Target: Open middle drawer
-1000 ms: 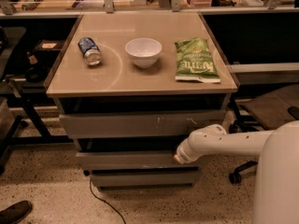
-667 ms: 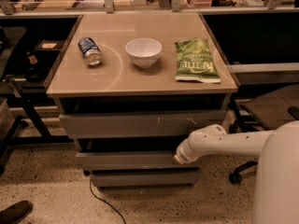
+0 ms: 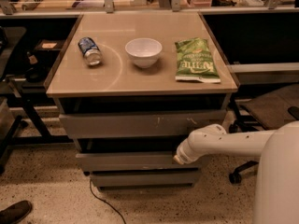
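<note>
The gripper (image 3: 179, 158) is seen at the end of the white arm (image 3: 229, 143), set against the upper edge of the middle drawer (image 3: 126, 162) near its right end. Whether the gripper is released or clenched cannot be told, as its tip is hidden against the drawer front. The drawer's plain grey front extends leftward from the gripper, with a dark gap shown above it. Directly above the gripper the taller drawer front with white scratch marks (image 3: 140, 125) is found, and just below it the bottom drawer front (image 3: 145, 178). Well above the gripper, on the tan cabinet top (image 3: 117, 80), a green chip bag (image 3: 195, 65) is laid almost straight overhead, a white bowl (image 3: 143, 52) is placed up and to the left, and a can (image 3: 89, 51) is laid on its side farther left.
</note>
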Robot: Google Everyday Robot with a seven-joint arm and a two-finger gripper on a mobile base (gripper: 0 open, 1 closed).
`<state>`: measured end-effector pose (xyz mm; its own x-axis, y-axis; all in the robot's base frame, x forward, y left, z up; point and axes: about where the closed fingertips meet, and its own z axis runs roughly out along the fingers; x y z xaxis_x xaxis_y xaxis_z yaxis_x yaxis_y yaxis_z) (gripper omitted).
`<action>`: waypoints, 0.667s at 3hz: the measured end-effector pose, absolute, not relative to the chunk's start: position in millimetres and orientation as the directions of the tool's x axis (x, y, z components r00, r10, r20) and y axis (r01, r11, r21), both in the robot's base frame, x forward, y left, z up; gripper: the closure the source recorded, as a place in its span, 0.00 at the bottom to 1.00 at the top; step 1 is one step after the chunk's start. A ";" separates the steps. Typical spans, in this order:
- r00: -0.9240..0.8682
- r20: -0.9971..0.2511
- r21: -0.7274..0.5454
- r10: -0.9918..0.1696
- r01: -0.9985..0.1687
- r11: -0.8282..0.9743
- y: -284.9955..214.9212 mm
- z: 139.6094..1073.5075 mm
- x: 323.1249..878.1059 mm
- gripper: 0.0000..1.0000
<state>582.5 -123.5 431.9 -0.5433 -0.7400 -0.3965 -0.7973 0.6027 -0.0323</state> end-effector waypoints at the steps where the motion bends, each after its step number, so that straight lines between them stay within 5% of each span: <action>1: -0.556 -0.389 -0.032 -0.735 -0.789 0.614 -127.5 435.0 575.2 1.00; 2: -0.556 -0.389 -0.032 -0.735 -0.789 0.614 -127.4 436.7 576.1 1.00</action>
